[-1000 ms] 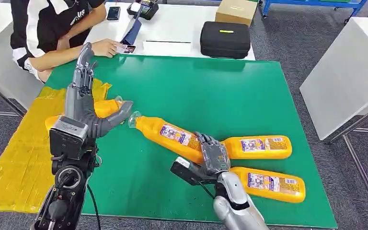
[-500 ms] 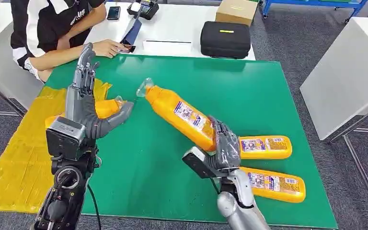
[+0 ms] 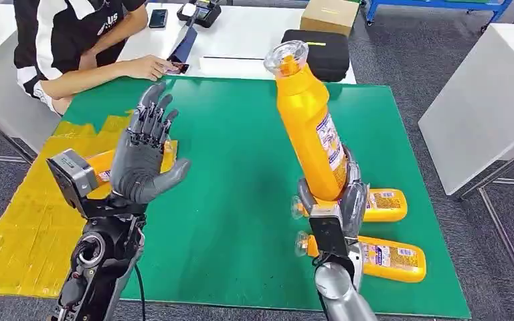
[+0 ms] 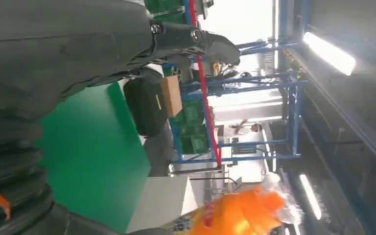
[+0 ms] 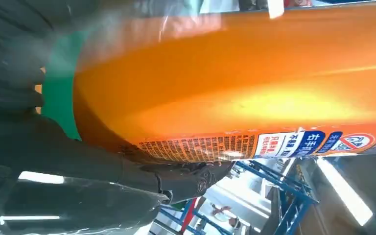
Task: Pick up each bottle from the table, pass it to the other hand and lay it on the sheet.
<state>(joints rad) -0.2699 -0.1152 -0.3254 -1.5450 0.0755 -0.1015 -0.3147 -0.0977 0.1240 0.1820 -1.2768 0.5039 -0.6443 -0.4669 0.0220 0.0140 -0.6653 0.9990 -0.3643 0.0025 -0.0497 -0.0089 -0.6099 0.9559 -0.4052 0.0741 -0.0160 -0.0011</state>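
My right hand (image 3: pixel 331 200) grips the lower body of an orange bottle (image 3: pixel 308 127) and holds it nearly upright above the green table (image 3: pixel 241 167), clear cap on top. Close up, the bottle's orange body (image 5: pixel 249 98) lies against my right hand (image 5: pixel 78 161). My left hand (image 3: pixel 144 157) is raised, fingers spread, palm turned toward the bottle and apart from it. The bottle's cap end (image 4: pixel 240 215) appears beyond my left hand (image 4: pixel 54 63). Another bottle (image 3: pixel 102 168) lies on the yellow sheet (image 3: pixel 20 221) behind the left hand. Two bottles (image 3: pixel 381 202) (image 3: pixel 385 259) lie on the table at right.
A person sits at the far left corner with a hand (image 3: pixel 144 67) resting on the white table. A black case (image 3: pixel 314 53) and a cardboard box (image 3: pixel 331 15) stand beyond the green table. A white table (image 3: pixel 488 100) is to the right.
My right hand has lifted the bottle off the table and swung it from a low slant to nearly upright. My left hand has turned from over the sheet to face the bottle, palm open.
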